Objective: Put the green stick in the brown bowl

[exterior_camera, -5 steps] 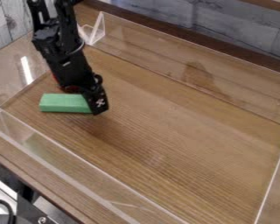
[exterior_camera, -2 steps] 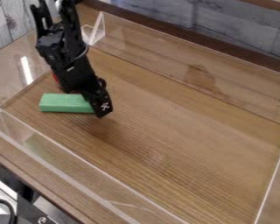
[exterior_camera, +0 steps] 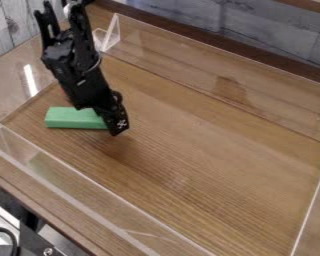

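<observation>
Claw sits at right end of green stick, near worktop left edge; opening unclear. Centre over stick, grip across short width. No bowl visible.

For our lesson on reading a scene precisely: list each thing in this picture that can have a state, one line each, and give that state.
green stick: lying flat on the wooden table, not lifted, partly covered by the arm.
tool: low at the stick's right end; whether it is open or shut cannot be told.
wooden table: walled by clear panels.
clear panels: upright around the table.
brown bowl: not in view.
</observation>
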`<state>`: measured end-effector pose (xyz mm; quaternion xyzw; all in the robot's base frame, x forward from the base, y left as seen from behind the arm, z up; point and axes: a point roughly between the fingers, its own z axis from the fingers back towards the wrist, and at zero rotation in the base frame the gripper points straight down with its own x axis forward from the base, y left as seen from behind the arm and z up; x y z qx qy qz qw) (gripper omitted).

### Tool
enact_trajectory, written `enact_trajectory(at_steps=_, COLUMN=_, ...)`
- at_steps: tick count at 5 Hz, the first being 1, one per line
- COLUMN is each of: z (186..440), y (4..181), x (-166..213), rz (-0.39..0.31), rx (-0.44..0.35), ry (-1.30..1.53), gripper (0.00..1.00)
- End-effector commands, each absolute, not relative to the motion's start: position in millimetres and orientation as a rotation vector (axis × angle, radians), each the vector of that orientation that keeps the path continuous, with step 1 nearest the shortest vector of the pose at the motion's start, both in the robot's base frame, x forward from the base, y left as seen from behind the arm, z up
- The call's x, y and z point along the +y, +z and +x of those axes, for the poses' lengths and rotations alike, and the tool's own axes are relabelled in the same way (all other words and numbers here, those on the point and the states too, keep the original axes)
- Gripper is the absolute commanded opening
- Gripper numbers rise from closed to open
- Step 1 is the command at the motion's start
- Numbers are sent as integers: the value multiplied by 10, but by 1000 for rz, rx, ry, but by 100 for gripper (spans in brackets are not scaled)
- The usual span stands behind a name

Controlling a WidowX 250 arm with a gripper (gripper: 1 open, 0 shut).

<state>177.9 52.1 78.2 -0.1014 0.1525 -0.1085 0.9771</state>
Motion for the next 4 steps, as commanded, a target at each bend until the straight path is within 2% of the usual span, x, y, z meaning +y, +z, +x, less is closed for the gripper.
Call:
enact_trajectory(at_steps=1, z=1804, y=829, x=500, rz=-188, rx=275, ry=-223, gripper=0)
enact_trajectory(at_steps=4, z=1765, y=757, x=435, rz=-210, rx=296, ry=-204, gripper=0)
